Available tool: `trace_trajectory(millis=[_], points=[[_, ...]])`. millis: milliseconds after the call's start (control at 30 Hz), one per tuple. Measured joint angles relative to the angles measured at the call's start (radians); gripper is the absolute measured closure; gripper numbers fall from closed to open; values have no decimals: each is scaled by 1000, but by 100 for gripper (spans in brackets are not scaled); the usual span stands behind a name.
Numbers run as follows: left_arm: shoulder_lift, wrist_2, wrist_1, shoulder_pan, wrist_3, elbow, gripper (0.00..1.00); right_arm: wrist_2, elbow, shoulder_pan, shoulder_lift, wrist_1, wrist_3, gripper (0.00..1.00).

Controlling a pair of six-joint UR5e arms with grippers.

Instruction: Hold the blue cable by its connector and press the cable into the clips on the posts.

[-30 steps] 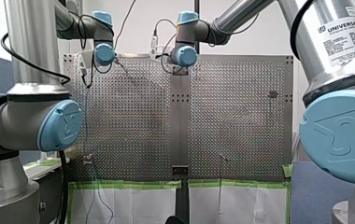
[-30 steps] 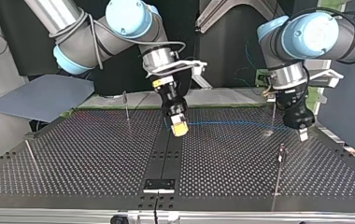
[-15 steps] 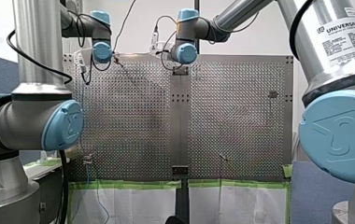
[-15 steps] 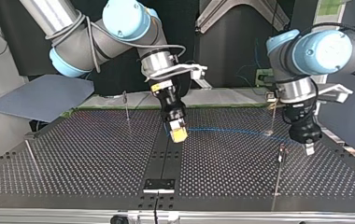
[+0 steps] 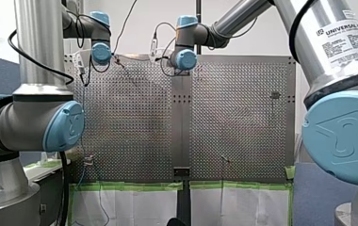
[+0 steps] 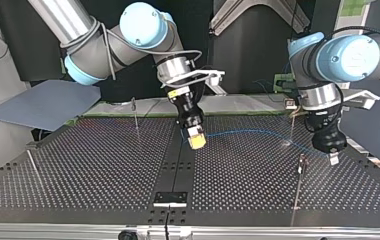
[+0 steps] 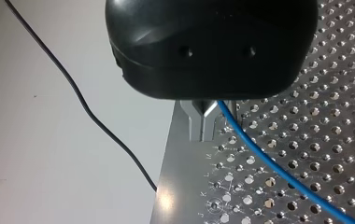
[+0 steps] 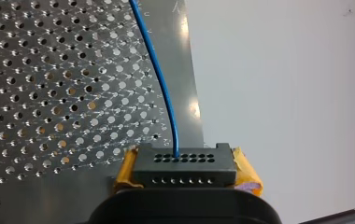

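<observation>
Over the bench [image 6: 103,165], the top view shows the cable [image 6: 248,132] spanning both tools. The right wrist view shows my right tool [image 8: 185,175] clamping the connector [image 8: 184,161]; my left tool [image 7: 207,123] pinches the cable farther along.

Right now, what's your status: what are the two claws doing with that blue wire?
My right gripper shut on the connector. My left gripper shut on the blue cable, strung between them. Post near the left one; nothing seen in the way.

Cable [image 6: 248,132] x1, posts [image 6: 135,114] [image 6: 33,167] [image 6: 292,127] [image 6: 300,172] x4, tools [image 6: 196,140] [image 6: 333,159] x2
</observation>
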Motion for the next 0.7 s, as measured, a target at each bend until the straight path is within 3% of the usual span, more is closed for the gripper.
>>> trace_trajectory(millis=[367, 700], points=[[-58, 25, 25, 15, 0, 1, 100, -1, -2, -16, 6, -3, 0, 100], [-67, 62, 47, 53, -1, 15, 100, -1, -3, -35, 8, -5, 0, 100]])
